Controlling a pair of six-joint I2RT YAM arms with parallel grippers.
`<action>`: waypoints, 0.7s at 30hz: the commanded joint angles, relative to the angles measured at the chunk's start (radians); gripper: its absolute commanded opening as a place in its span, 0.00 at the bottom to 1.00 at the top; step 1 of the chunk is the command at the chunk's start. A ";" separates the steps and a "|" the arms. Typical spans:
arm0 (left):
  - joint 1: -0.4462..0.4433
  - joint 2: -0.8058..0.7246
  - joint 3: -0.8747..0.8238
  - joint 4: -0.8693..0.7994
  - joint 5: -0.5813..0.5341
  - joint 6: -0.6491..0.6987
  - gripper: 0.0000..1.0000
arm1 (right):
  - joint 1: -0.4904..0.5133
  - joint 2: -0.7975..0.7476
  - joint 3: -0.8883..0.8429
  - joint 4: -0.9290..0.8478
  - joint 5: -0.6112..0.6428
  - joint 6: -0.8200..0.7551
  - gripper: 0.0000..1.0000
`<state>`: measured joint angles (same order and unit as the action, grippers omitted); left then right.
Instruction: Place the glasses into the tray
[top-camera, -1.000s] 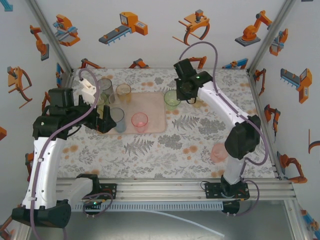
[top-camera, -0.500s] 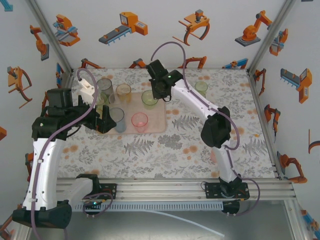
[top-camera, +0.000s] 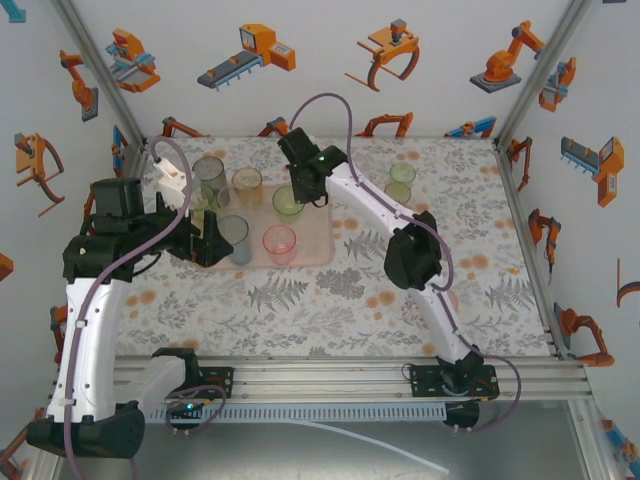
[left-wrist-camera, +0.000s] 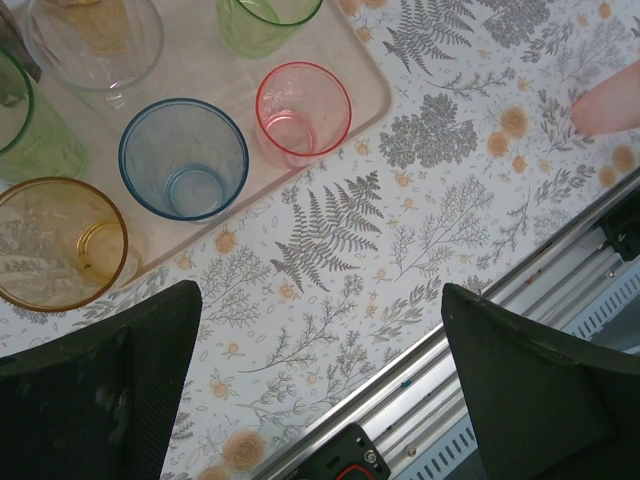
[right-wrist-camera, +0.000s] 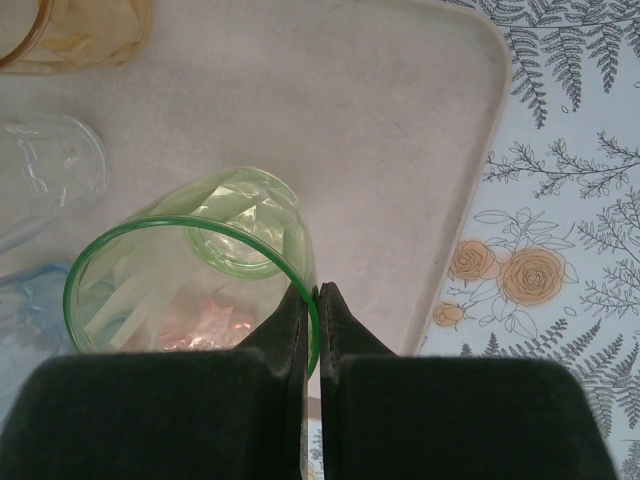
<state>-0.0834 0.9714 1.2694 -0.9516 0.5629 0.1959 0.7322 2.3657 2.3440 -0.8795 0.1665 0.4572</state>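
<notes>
Right jaws pinch the green glass (right-wrist-camera: 190, 270) by its rim. I've carried it in from the table's (right-wrist-camera: 560, 250) right side; it's now tilted over the tray (right-wrist-camera: 350, 120). Release next, probably. Left jaws spread, idle.

Flat pale pink rectangular trays (right-wrist-camera: 350, 120): one
Small translucent plastic tumblers (top-camera: 279, 240): ten are showing
Green tumblers (top-camera: 288, 200): three
Amber tumblers (top-camera: 247, 181): two
Pink tumblers (left-wrist-camera: 303, 108): two
Blue tumblers (left-wrist-camera: 183, 158): one
Smoky-clear tumblers (top-camera: 210, 172): one
Unclear-tint tumblers (top-camera: 398, 192), sitting at the tray's three o'clock: one
</notes>
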 joint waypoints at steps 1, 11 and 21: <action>0.008 -0.014 -0.011 0.015 0.028 -0.010 0.97 | 0.008 0.011 0.042 -0.009 -0.012 0.022 0.05; 0.012 -0.013 -0.015 0.022 0.032 -0.010 0.97 | 0.013 0.043 0.059 -0.009 -0.025 0.031 0.05; 0.014 -0.020 -0.027 0.028 0.031 -0.008 0.97 | 0.014 0.078 0.085 -0.009 -0.045 0.046 0.07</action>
<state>-0.0769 0.9680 1.2488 -0.9379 0.5697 0.1959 0.7387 2.4348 2.3775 -0.8833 0.1379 0.4808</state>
